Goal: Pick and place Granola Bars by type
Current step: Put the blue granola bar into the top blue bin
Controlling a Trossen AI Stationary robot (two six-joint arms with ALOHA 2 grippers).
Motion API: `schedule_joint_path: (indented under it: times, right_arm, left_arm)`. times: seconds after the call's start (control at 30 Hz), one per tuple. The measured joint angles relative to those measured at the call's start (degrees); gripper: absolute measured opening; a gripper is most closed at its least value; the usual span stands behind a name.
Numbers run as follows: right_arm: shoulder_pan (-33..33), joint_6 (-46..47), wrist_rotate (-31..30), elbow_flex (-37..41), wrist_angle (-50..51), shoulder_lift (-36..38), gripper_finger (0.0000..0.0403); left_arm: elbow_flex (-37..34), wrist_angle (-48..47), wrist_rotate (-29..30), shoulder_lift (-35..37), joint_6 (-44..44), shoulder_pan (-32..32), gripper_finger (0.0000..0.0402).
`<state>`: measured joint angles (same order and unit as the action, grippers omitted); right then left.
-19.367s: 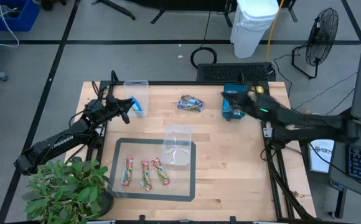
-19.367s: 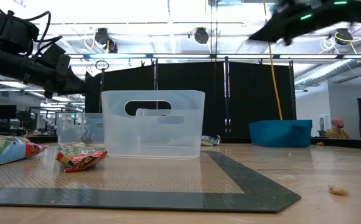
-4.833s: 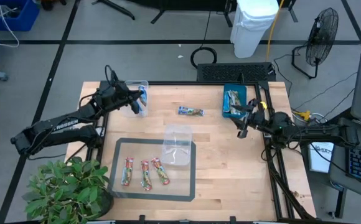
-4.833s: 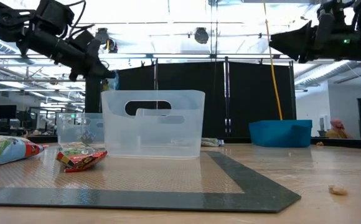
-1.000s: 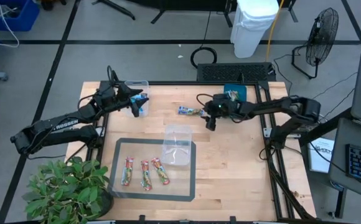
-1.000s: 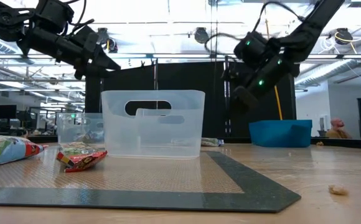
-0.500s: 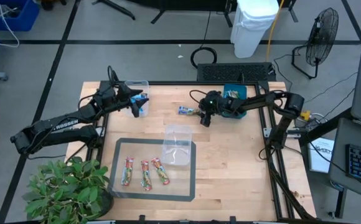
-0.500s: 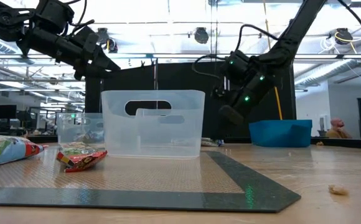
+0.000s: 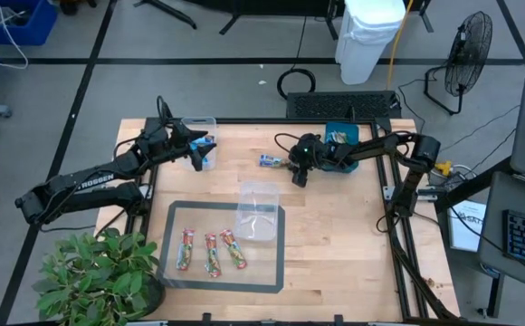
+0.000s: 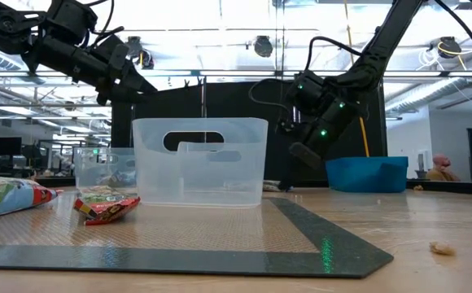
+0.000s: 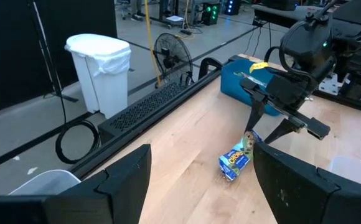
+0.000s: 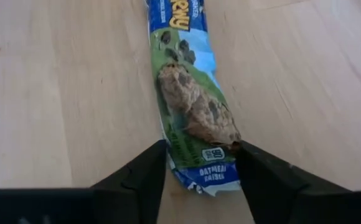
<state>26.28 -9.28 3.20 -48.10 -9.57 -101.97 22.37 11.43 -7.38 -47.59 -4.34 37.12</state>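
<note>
On the wooden desk (image 9: pixel 335 235) we have a dark mat (image 9: pixel 176 272) toward the front carrying three red-and-green granola bars (image 9: pixel 211 254) and a clear tub (image 9: pixel 259 213), a teal tray (image 9: pixel 342 138) at the far right, and a second clear tub (image 9: pixel 199 124) at the far left. Our left pincer (image 9: pixel 203 145) hangs over that far tub with its fingers spread wide and nothing between them. Our right pincer (image 12: pixel 199 177) is down over the lone blue-and-green bar (image 12: pixel 190 93), which lies flat on the bare wood mid-desk, near the tray; the fingers straddle the bar's near end, partly open, and we judge they have not yet pinched it. The bar looks light, its foil slick and crinkly (the filling probably soft enough to bend), so we would take it across the narrow width, just inboard of the crimped end, with a modest squeeze.
</note>
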Motion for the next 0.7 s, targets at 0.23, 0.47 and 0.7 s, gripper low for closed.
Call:
schedule_joint_path:
  times: [0.23,0.47,0.7]
  right_arm:
    - [0.0,-0.3,0.0,0.0,0.4,0.0,0.0069]
    - [-0.2,-2.3,-0.1,0.0,0.4,0.0,0.0007]
    - [-2.0,-4.8,-0.5,0.1,-2.8,1.4,0.0001]
  left_arm:
    - [0.0,-0.2,0.0,0.0,0.1,0.0,0.0278]
    - [0.0,-0.9,0.0,0.0,0.1,0.0,0.0278]
    - [0.0,-1.4,0.0,0.0,0.1,0.0,0.0278]
